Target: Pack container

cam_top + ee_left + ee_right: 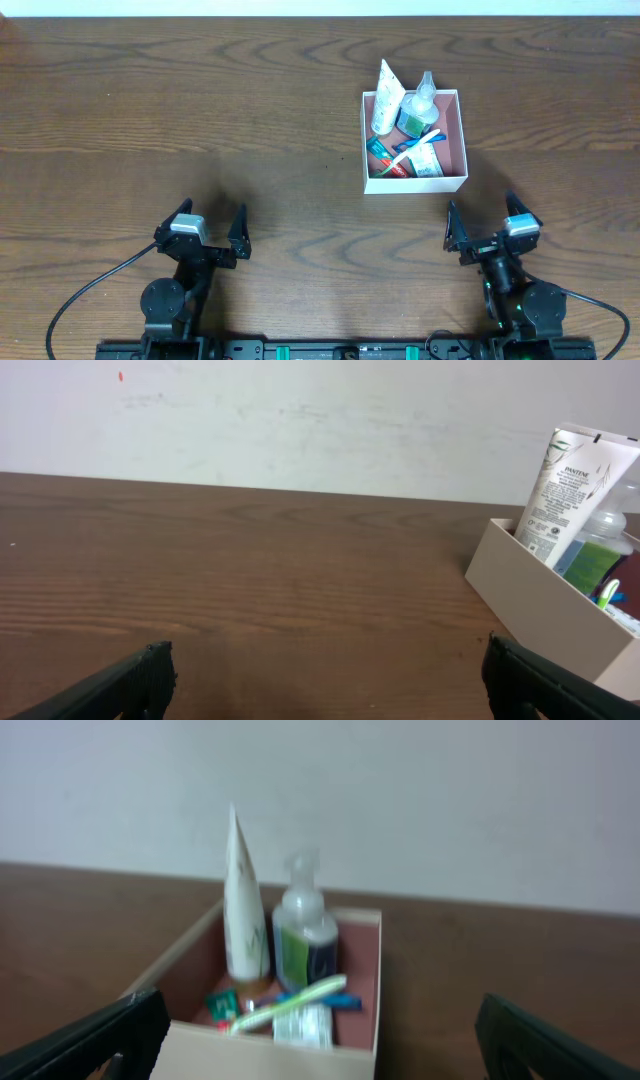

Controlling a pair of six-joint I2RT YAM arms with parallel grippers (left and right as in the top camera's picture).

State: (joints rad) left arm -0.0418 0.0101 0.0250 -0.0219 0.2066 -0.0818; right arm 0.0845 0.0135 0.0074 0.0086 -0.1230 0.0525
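Several toiletries [427, 160] fill container [415, 185]: tube [387, 100], bottle [418, 105] upright; toothbrush [290, 1001], perhaps, lying across.

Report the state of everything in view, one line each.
container, open-topped, sitting flat, partly filled
white tube, standing on end inside the container
clear bottle, upright inside the container
toothbrush, lying down inside the container
left gripper, open, empty
right gripper, open, empty
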